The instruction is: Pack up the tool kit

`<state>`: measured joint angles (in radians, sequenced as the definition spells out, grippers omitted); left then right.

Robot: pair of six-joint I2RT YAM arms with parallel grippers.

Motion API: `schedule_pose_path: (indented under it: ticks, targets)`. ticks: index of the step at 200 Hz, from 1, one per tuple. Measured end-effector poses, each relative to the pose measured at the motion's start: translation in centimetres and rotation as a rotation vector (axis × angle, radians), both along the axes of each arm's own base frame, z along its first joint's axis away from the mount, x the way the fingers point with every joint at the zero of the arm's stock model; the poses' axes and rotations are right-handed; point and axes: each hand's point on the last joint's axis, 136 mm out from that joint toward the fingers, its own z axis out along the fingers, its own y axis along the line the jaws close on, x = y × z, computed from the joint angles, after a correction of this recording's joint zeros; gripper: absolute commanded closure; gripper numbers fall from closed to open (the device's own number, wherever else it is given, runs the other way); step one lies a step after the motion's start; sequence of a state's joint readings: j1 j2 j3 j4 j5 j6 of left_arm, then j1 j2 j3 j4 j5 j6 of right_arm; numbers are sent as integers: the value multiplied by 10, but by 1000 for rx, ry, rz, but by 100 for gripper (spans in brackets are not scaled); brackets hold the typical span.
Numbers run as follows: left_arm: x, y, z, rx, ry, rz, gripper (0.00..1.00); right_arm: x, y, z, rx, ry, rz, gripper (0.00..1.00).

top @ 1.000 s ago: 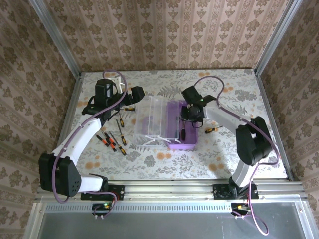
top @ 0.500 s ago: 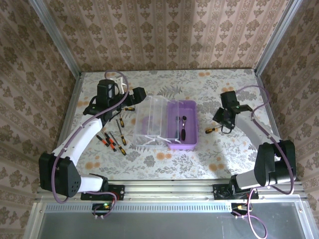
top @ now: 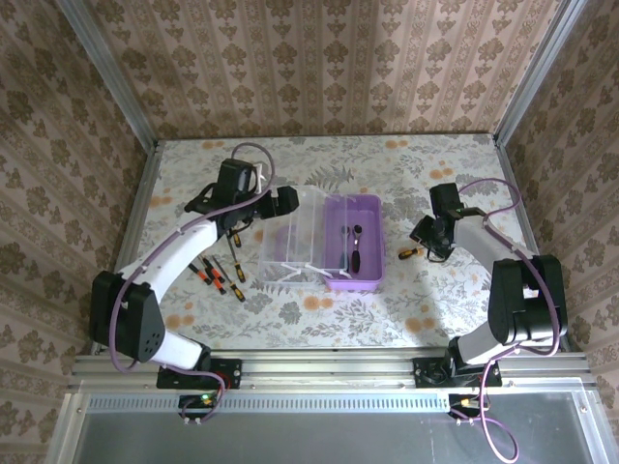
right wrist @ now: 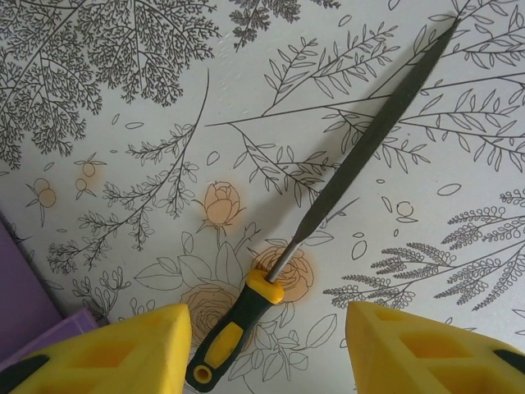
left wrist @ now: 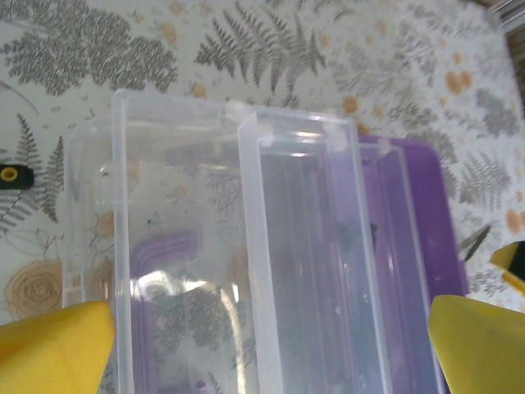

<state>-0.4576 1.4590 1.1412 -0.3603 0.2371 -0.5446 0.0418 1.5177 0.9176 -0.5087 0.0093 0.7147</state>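
- My left hand [left wrist: 264,341] spread wide over the clear lid [left wrist: 180,205] of the purple box [left wrist: 426,197].
- My right hand [right wrist: 271,353] released, fingers apart above a file [right wrist: 369,139] lying on the desk [right wrist: 123,164].

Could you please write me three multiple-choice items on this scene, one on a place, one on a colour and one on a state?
1. Relative to the box, where does the tool below the right gripper lie?
A. on the table to its right
B. inside it
C. on the table to its left

2. What colour is the box's lower half?
A. green
B. white
C. purple

3. How does the clear lid stand?
A. shut over the box
B. swung open, lying at the box's left side
C. held up in the air by the right gripper

Answers:
1 A, as the top view shows the tool on the cloth to the right of the box.
2 C, as its walls are purple.
3 B, as the box's inside is uncovered.
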Motion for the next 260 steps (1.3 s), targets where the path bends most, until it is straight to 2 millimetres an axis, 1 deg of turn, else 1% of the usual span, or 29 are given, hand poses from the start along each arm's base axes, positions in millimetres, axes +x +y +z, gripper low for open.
schedule_pose_path:
  ticks: [29, 71, 90, 106, 118, 145, 173, 194, 211, 221, 233, 260]
  targets:
    - [-3, -3, -6, 43, 19, -5, 1, 1, 0, 1, 2, -6, 1, 45]
    - [0, -3, -19, 80, 72, -1, 0, 1, 0, 1, 2, -6, 1, 44]
    - [-3, -2, -26, 98, 94, 0, 0, 1, 1, 1, 2, -6, 2, 44]
    - [-4, -1, -27, 101, 99, -2, 0, 2, 1, 1, 3, -7, 2, 44]
    - [-5, -3, -28, 102, 103, -7, 0, 3, 2, 1, 10, -11, 5, 46]
    - [-7, -11, -34, 91, 122, -32, 0, 7, 5, 0, 25, -26, 9, 48]
    - [-9, -22, -33, 67, 121, -64, 0, 7, 7, -10, 36, -5, 11, 48]
    - [-18, -40, -29, 39, 112, -121, 0, 6, 8, -17, 39, 14, 12, 47]
    - [-28, -57, -27, 10, 115, -168, 0, 6, 8, -18, 38, 18, 12, 47]
    - [-33, -63, -27, -1, 120, -183, 0, 6, 6, -19, 32, 20, 8, 47]
    - [-34, -65, -27, -8, 124, -184, 0, 5, 4, -20, 25, 23, 0, 47]
    - [-34, -64, -27, -12, 128, -171, 0, 5, 3, -22, 20, 30, -10, 47]
